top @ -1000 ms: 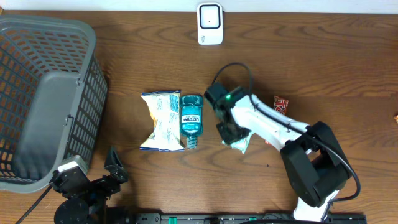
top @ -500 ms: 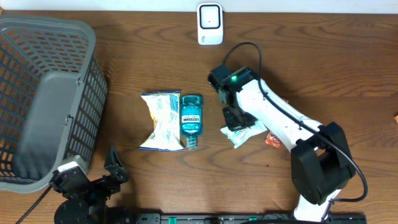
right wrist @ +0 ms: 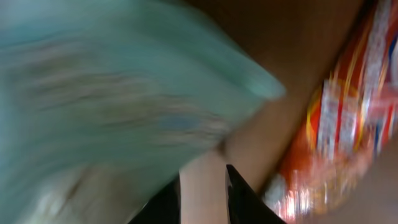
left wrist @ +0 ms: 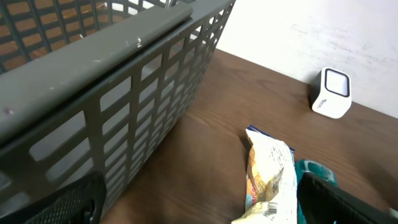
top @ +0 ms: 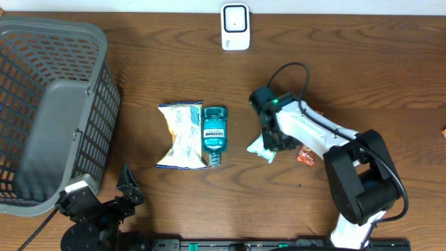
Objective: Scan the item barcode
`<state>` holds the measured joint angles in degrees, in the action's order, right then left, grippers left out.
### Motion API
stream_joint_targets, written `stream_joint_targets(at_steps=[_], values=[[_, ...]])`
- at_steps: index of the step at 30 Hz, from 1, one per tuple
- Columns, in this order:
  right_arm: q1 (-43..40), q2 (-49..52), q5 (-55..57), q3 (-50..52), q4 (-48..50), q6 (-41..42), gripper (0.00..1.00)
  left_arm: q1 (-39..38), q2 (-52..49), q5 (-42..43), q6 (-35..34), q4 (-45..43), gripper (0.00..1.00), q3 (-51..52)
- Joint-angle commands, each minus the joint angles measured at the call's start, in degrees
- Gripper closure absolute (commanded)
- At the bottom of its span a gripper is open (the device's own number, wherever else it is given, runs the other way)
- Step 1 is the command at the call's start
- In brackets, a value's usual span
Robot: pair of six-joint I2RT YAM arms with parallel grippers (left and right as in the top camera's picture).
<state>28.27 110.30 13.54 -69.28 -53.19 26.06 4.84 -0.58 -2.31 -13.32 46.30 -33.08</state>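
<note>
From above, the right gripper (top: 273,137) has drawn slightly away from the scanner (top: 235,26), over the pale packet (top: 258,147) on the table, grip unclear; left wrist: left gripper (left wrist: 199,204) wide open; right wrist: blurred packet, so scanning looks undone

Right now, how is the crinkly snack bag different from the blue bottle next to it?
The snack bag is pale with yellow and blue print; the bottle is see-through teal with a printed label. The snack bag looks wrinkly and soft, the bottle smooth and hard. The snack bag is wider than the bottle. Both lie flat on the wooden table, side by side, and look about equally long.
</note>
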Motion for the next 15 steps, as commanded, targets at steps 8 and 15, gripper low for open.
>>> stream_joint_targets(at_steps=[8,15], values=[[-5.8,0.4,-11.6,0.6,17.9,-23.9,0.77,0.3,0.4,-0.7,0.1,0.0,0.02,0.0],[-4.6,-0.5,-11.3,-8.3,5.7,-24.0,0.7,0.3,0.4,-0.7,0.1,0.0,0.02,0.0]])
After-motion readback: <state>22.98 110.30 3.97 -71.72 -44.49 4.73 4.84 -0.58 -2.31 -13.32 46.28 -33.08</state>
